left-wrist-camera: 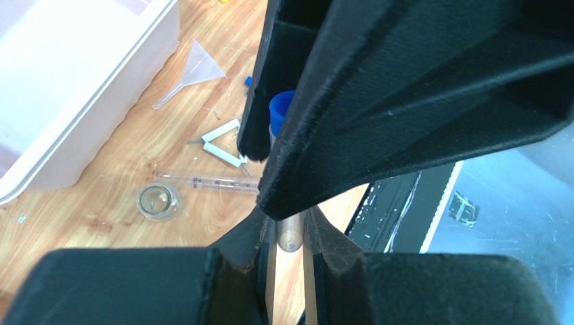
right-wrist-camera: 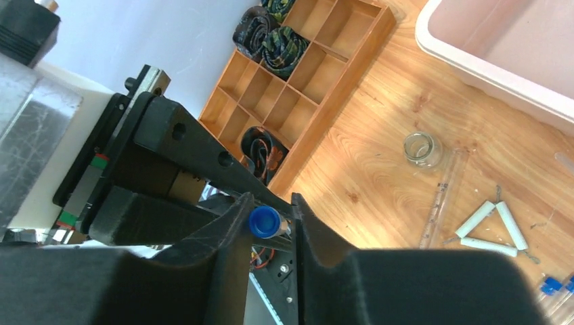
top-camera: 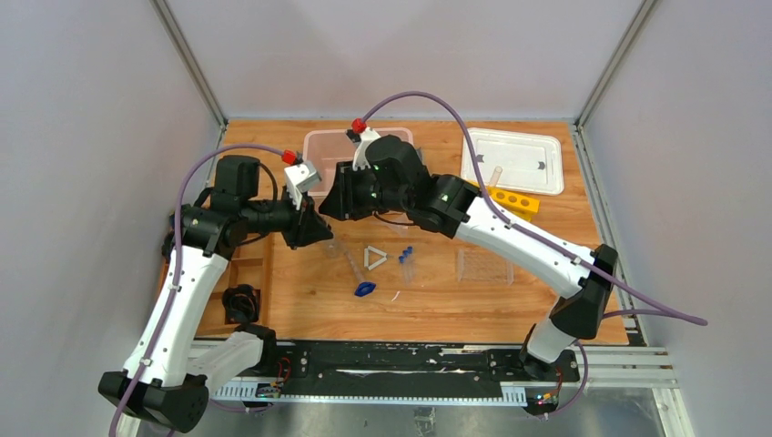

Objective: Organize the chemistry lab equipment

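Observation:
My left gripper (left-wrist-camera: 290, 217) and right gripper (right-wrist-camera: 273, 203) meet above the table's left middle (top-camera: 326, 214). The left gripper is shut on the lower end of a clear tube (left-wrist-camera: 290, 235) with a blue cap (right-wrist-camera: 264, 221). The right fingers (left-wrist-camera: 406, 88) stand around the cap with a small gap on one side. On the table lie a white triangle (top-camera: 374, 259), more blue-capped tubes (top-camera: 405, 259), a clear beaker (left-wrist-camera: 159, 201), a graduated cylinder with a blue base and a funnel (left-wrist-camera: 196, 64). A clear rack (top-camera: 484, 266) and a yellow rack (top-camera: 515, 200) stand to the right.
The pink bin (top-camera: 328, 150) stands at the back behind the grippers. A white rectangular lid (top-camera: 512, 160) lies at the back right. A wooden compartment tray (right-wrist-camera: 304, 74) with dark rolled items sits along the left edge.

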Controlling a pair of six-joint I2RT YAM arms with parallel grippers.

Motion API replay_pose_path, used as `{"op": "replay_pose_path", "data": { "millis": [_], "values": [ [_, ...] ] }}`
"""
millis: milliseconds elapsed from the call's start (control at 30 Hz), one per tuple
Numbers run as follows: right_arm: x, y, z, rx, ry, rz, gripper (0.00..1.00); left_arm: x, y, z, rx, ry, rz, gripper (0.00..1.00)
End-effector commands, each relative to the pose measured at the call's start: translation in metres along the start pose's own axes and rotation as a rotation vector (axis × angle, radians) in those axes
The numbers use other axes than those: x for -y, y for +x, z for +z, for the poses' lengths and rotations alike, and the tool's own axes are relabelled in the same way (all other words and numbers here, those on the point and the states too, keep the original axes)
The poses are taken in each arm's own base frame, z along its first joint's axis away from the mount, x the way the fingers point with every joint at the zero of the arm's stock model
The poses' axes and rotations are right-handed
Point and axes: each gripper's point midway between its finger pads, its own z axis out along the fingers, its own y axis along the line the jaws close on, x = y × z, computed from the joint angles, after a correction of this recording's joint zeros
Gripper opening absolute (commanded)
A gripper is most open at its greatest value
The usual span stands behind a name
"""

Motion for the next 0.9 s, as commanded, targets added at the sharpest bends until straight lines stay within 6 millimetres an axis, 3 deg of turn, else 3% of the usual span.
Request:
{"op": "replay_pose_path", "data": {
  "millis": [0,100,133,167,200,267,300,333,533,633,733,867],
  "values": [
    [-0.004,-0.003,-0.004,-0.028,-0.039,-0.008,0.21,0.002,0.001,-0.001,0.003,0.0,0.034,0.0],
    [0.0,-0.002,-0.006,-0.041,-0.04,-0.002,0.01,0.0,0.002,-0.001,-0.001,-0.01,0.033,0.01],
    [0.004,-0.001,-0.008,-0.045,-0.034,-0.001,0.0,-0.001,0.002,-0.001,-0.003,-0.015,0.031,0.04],
    [0.007,-0.001,-0.011,-0.046,-0.026,-0.002,0.0,-0.002,0.003,0.0,-0.005,-0.018,0.028,0.15],
    [0.012,-0.001,-0.015,-0.045,-0.014,-0.007,0.0,-0.003,0.002,-0.001,-0.007,-0.026,0.024,0.34],
    [0.028,-0.005,-0.03,-0.027,0.039,-0.031,0.0,-0.007,0.003,-0.001,-0.013,-0.05,0.008,0.8],
    [0.038,-0.006,-0.037,-0.02,0.08,-0.047,0.0,-0.009,0.002,-0.002,-0.014,-0.066,0.004,0.95],
    [0.053,-0.005,-0.046,-0.014,0.135,-0.066,0.0,-0.011,0.002,-0.003,-0.017,-0.081,-0.001,0.99],
    [0.172,0.006,-0.119,0.043,0.581,-0.151,0.0,-0.024,0.001,-0.007,-0.029,-0.162,-0.008,1.0],
    [0.222,0.034,-0.148,0.025,0.71,-0.113,0.0,-0.026,0.003,-0.007,-0.037,-0.173,-0.012,1.0],
    [0.258,0.061,-0.166,0.003,0.804,-0.071,0.0,-0.028,0.006,-0.005,-0.046,-0.176,-0.025,1.0],
    [0.293,0.09,-0.177,-0.013,0.912,-0.071,0.0,-0.035,0.009,-0.004,-0.063,-0.201,-0.047,1.0]
  ]
}}
